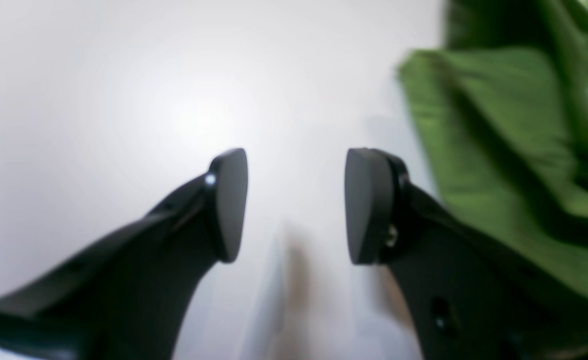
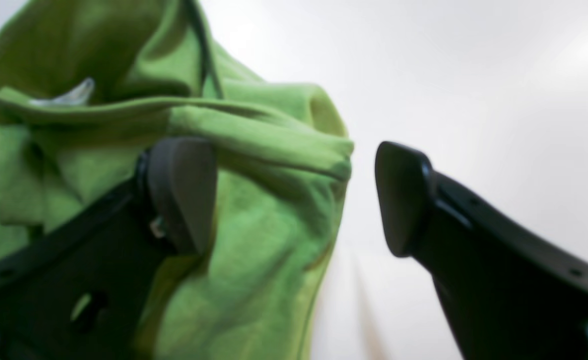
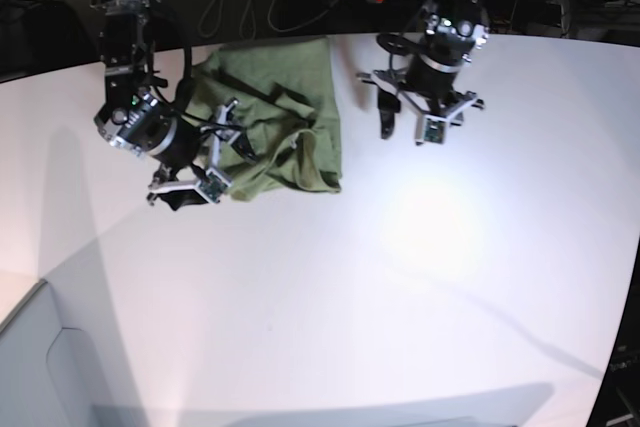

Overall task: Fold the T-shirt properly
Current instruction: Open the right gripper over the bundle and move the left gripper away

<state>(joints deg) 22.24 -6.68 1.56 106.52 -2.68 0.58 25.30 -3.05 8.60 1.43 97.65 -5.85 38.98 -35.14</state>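
A: How does the right gripper stand?

B: Jaws spread wide, gripping nothing. In its wrist view one finger lies in front of the shirt; the other is over bare table. A folded edge of cloth reaches into the gap between them.

A: And in the base view?

B: The right gripper hangs at the shirt's left near edge.

A: The left gripper?

B: Also parted, nothing between the jaws, only white table below. The shirt is off to its right in the wrist view, blurred.

A: Where is it on the table?

B: In the base view the left gripper hovers to the right of the shirt, apart from it, at the far side.

A: And the shirt itself?

B: Crumpled, far left of the table, its near part bunched in folds.
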